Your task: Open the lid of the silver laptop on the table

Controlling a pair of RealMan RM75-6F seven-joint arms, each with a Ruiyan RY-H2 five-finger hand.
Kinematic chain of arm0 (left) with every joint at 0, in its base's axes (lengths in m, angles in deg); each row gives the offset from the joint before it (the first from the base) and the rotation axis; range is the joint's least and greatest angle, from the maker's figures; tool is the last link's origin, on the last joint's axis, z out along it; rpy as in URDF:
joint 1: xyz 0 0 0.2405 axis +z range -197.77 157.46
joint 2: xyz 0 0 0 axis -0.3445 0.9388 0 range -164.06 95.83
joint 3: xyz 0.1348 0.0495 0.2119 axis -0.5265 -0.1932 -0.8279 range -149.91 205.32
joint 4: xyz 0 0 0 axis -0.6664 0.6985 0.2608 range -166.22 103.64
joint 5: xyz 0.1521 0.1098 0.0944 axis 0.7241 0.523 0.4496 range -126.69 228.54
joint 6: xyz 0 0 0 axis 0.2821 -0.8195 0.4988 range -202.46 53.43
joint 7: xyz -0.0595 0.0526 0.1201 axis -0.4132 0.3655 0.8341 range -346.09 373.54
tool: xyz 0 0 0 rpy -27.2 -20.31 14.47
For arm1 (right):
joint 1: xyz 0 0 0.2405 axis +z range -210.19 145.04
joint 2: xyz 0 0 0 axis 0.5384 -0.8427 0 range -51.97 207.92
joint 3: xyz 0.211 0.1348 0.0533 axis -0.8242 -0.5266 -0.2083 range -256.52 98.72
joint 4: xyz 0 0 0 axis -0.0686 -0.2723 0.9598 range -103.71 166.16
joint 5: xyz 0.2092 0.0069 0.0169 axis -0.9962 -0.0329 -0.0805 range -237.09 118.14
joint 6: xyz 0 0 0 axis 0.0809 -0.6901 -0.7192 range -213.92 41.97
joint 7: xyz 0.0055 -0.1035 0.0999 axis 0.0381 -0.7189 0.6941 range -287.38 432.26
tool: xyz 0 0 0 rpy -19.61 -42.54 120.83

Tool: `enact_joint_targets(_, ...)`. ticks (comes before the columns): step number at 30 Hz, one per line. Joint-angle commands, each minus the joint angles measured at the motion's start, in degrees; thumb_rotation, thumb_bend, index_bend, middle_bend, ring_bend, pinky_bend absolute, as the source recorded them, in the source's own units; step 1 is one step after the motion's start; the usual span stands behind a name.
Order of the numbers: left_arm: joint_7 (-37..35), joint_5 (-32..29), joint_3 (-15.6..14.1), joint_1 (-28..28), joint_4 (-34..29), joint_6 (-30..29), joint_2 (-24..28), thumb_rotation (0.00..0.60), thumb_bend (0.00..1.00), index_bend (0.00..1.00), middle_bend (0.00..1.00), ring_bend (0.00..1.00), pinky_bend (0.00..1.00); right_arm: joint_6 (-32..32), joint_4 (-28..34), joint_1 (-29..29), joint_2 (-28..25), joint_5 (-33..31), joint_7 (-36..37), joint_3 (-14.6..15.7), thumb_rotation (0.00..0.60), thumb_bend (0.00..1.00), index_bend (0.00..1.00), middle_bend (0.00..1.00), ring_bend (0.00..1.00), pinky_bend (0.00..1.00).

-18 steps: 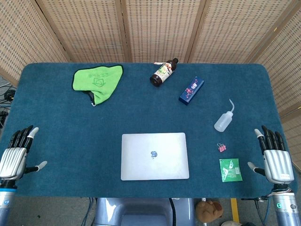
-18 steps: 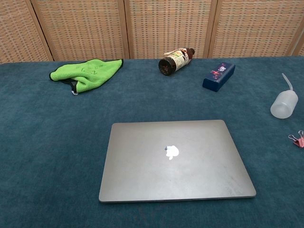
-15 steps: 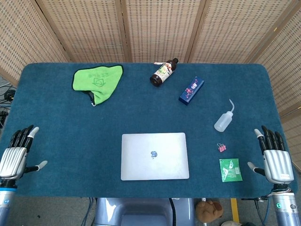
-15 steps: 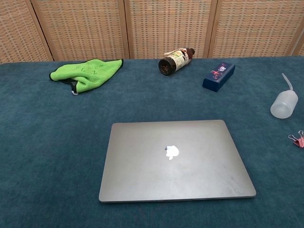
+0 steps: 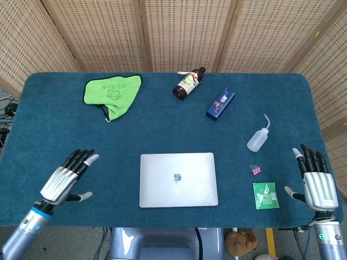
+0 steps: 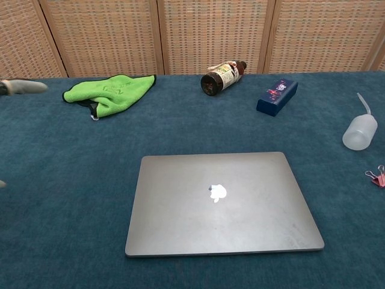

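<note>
I am reaching in: the left robot hand is hovering empty, fingers spread, left of the silver laptop, which is lying closed at the counter's near middle. The right robot hand is idling open. Next, I judge, fingertips must catch the lid's front edge.

Silver laptop (lid closed), flat

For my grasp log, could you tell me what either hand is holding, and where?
Nothing is held: the left hand and right hand are open, both clear of the closed laptop.
</note>
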Motion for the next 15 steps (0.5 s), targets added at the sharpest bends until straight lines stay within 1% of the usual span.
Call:
enact_joint_targets(1,0.87,3.75,0.24,-6.3,-0.69,7.52,-3.66,0.6,0.05,0.0,0.0,0.0,0.0,-0.05,0.02,0.06,0.1,0.21,-0.22,0.13,0.6,0.0,0.01,0.0,0.0,0.0)
enact_joint_targets(3,4.17,5.43,1.16,-9.09,-0.44,10.57,-6.28,0.6,0.05,0.0,0.0,0.0,0.0,-0.18,0.0,0.15,0.18,0.44,-0.41,0.28,0.6,0.0,0.01,0.0,0.0,0.0)
enact_joint_targets(5,7.08,5.59,2.35,-11.29,0.4,13.41,-9.69,0.6,0.06,0.0,0.0,0.0,0.0,-0.3,-0.07,0.2,0.31,0.46,-0.61,0.34,0.6,0.0,0.01,0.0,0.0,0.0)
enact_joint_targets(11,11.18,5.32,4.0,-15.76,4.0,18.75,-17.37,0.6,0.06,0.0,0.0,0.0,0.0,-0.67,-0.22,0.29,0.33,0.0,-0.21,0.22,0.6,0.0,0.01,0.0,0.0,0.0)
enact_joint_targets(15,12.35,2.79,5.01,-17.24,7.6,21.09,-23.18,0.6,0.06,0.0,0.0,0.0,0.0,-1.32,-0.55,0.48,0.41,-0.26,0.07,0.32,0.6,0.0,0.01,0.0,0.0,0.0)
